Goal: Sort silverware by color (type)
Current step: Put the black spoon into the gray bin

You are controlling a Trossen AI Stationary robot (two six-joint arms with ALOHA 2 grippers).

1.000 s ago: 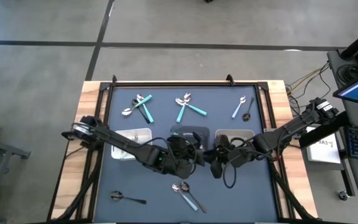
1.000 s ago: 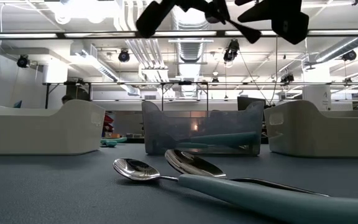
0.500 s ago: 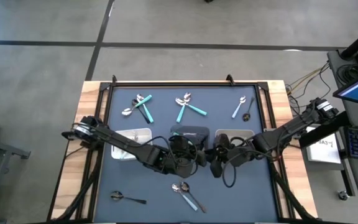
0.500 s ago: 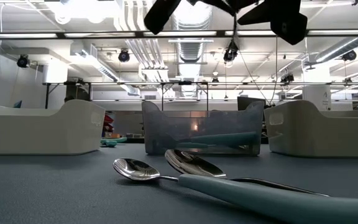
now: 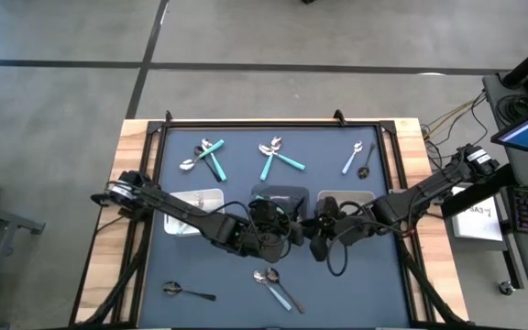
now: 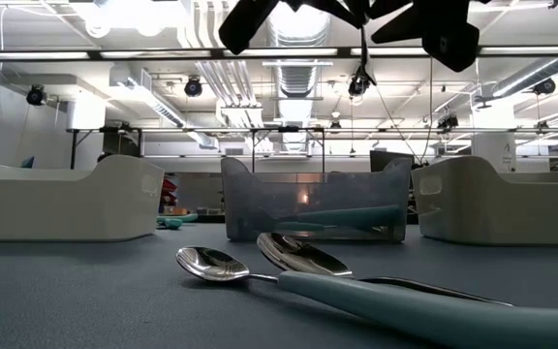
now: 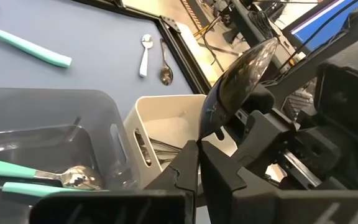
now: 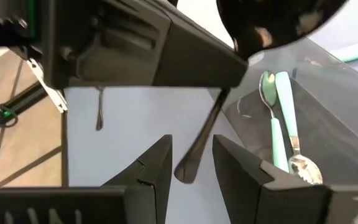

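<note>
A dark glossy spoon hangs in the air just near of the clear middle tray and the right white tray. My left gripper is shut on it, coming in from the table's left. From the right, my right gripper faces it with fingers open. Those fingers stand on either side of the spoon's handle end, with a gap on both sides. Teal-handled spoons lie in the clear tray. My left gripper pinches the dark spoon's handle close to the bowl between its two fingers. The fingers lie across the spoon. The bowl sticks out past the fingers on one side and the handle slants away on the other. The spoon is clear of table and trays.
A left white tray holds silver pieces. Teal and silver silverware lies at the far left and far middle, with two small spoons at the far right. Near the front lie a dark spoon and two crossed spoons.
</note>
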